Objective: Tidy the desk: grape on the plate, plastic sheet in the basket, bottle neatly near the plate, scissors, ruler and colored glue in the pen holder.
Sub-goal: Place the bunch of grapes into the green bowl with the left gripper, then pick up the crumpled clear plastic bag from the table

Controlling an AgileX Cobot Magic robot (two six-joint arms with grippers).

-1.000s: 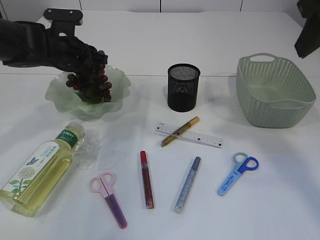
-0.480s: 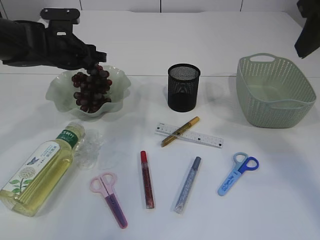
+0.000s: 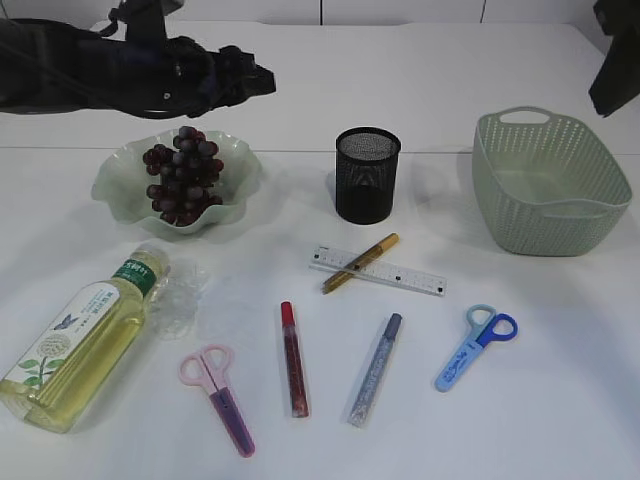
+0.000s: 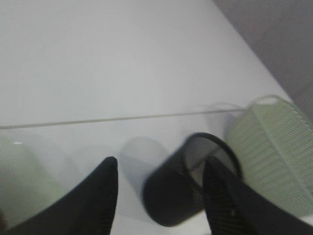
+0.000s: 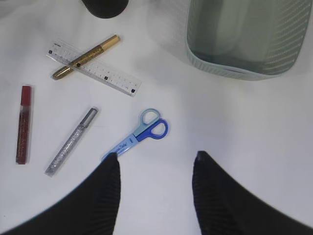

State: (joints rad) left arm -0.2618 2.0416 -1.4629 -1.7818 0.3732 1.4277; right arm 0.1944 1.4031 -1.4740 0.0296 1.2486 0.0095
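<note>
One job looks sorted: the grape bunch [image 3: 183, 183] sits in the frilly green plate [image 3: 115, 185] at about 10 o'clock on the desk. Left gripper [image 3: 262, 78] hangs above it, jaws apart, holding nothing. Working rightwards, the bottle [image 3: 80, 340] lies on its side at 8 o'clock with the crinkly plastic sheet [image 3: 178, 300] right beside its cap. Pink scissors [image 3: 220, 396], red glue [image 3: 292, 358], silver glue [image 3: 376, 368], the gold glue [image 3: 360, 262] lying across the ruler [image 3: 380, 271], and blue scissors [image 3: 476, 346] all wait below the mesh pen holder [image 3: 367, 174]. Basket [image 3: 549, 182] is at 2 o'clock. Right gripper [image 5: 155, 169] hovers open and empty over the blue scissors, but I'd guess the left one's next: reach down toward the plastic sheet and bottle.
</note>
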